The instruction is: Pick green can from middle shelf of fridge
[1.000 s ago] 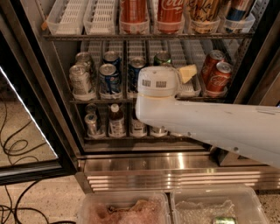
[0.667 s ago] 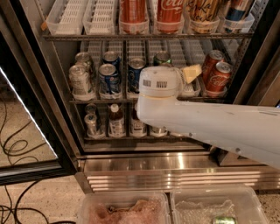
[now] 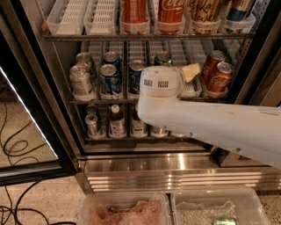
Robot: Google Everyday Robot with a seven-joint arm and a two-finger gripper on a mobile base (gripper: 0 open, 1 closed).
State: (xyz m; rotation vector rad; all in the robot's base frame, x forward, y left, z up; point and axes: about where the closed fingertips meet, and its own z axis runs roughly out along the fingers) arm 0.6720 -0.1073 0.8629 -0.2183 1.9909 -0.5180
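Observation:
The fridge (image 3: 52,110) stands open. Its middle shelf (image 3: 99,101) holds short cans in white lane trays. The green can (image 3: 163,58) stands far back in a middle lane; only its silver top and green shoulder show above my white wrist housing (image 3: 160,81). My gripper (image 3: 190,71) reaches into that shelf just right of the green can, and only a pale yellow part of it shows past the wrist. My white arm (image 3: 219,125) crosses the lower shelf from the right.
On the middle shelf are silver cans (image 3: 81,80) at the left, blue Pepsi cans (image 3: 109,77) beside them, and red cola cans (image 3: 217,72) at the right. Tall cans (image 3: 170,13) stand above, small bottles (image 3: 117,123) below. The glass door (image 3: 26,132) is open on the left. Two clear bins (image 3: 125,208) sit in front.
The wrist has held still at the middle shelf. The cans have not moved.

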